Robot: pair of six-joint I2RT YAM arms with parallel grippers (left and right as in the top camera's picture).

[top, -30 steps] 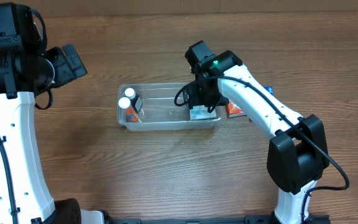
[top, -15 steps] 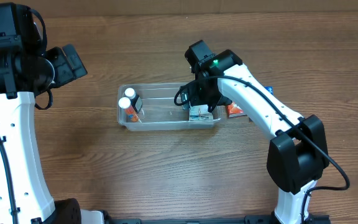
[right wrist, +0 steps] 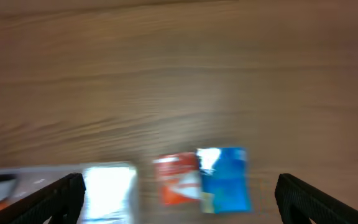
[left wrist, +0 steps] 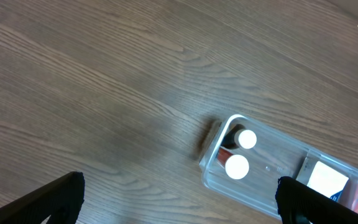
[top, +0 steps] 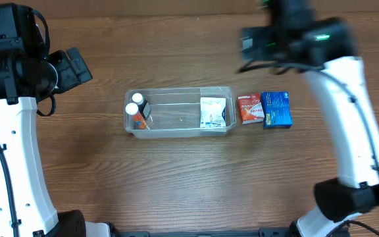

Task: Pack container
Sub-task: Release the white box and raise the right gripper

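Observation:
The clear container (top: 176,118) lies mid-table. Two white-capped bottles (top: 135,105) stand at its left end and a white box (top: 214,112) lies at its right end. My right gripper (top: 250,41) hangs high over the far side of the table, blurred by motion. In the right wrist view it (right wrist: 180,202) is open and empty, far above the white box (right wrist: 107,186). My left gripper (top: 77,66) is off to the far left, open and empty. In its wrist view it (left wrist: 179,200) looks down on the container (left wrist: 272,186) and the bottles (left wrist: 237,167).
A red box (top: 249,108) and a blue box (top: 276,109) lie side by side on the wood just right of the container. The right wrist view shows the red box (right wrist: 178,179) and the blue box (right wrist: 224,178) blurred.
My right gripper has let go of the white box inside the container's right end, opened wide, and swung up and away to the far right. The left arm has not moved.

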